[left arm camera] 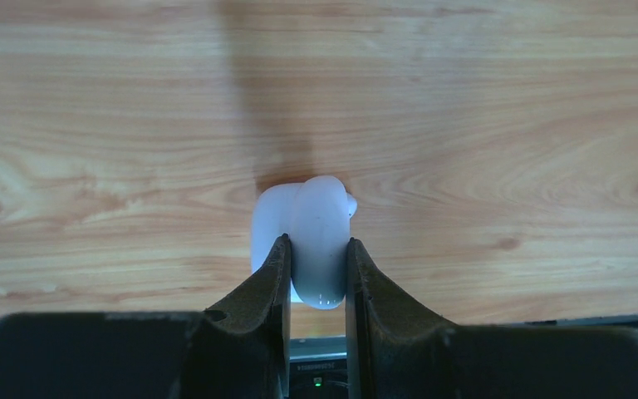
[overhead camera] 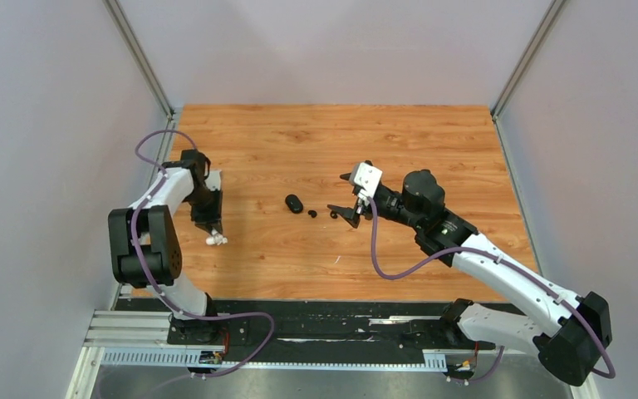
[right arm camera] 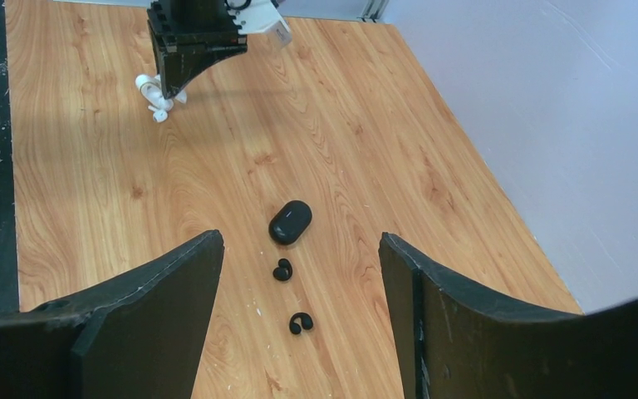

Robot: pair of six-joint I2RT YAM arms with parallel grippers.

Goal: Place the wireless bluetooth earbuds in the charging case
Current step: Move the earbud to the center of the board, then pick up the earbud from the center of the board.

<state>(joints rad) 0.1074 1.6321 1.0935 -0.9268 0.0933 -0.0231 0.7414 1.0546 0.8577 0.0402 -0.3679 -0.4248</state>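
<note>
left claw [left arm camera: 317, 243]: clamped on a glossy white rounded plastic piece [left arm camera: 316, 212], well apart from the matte black oval charging case [overhead camera: 293, 203], out on its left-arm side. i cannot tell whether the white piece is a case or earbuds.
right claw [right arm camera: 299, 239]: jaws wide apart and holding nothing, high over the light wooden tabletop [overhead camera: 299, 133] on the right-arm side of the black case.
first black earbud [right arm camera: 282, 269]: tiny and hooked, lying loose just beside the black case.
second black earbud [right arm camera: 301, 322]: the same kind, near the first, further from the black case on the right claw's side.
risk, lid: the black case looks shut. if so, an earbud brought to it has nowhere to go and would likely slide off the dome.
risk, pickup: the earbuds are small and rounded against broad jaws, so a pinch off centre could flick one away or knock its neighbour.
risk, white piece: it is pinched across a curved, slick body and may squirt out if pressed against the tabletop.
case axis: in the right wrist view its long axis slants away from the right claw, toward the upper right.
earbud heading: both lie flat in line with the black case; which way each hook opens is too small to tell.
</note>
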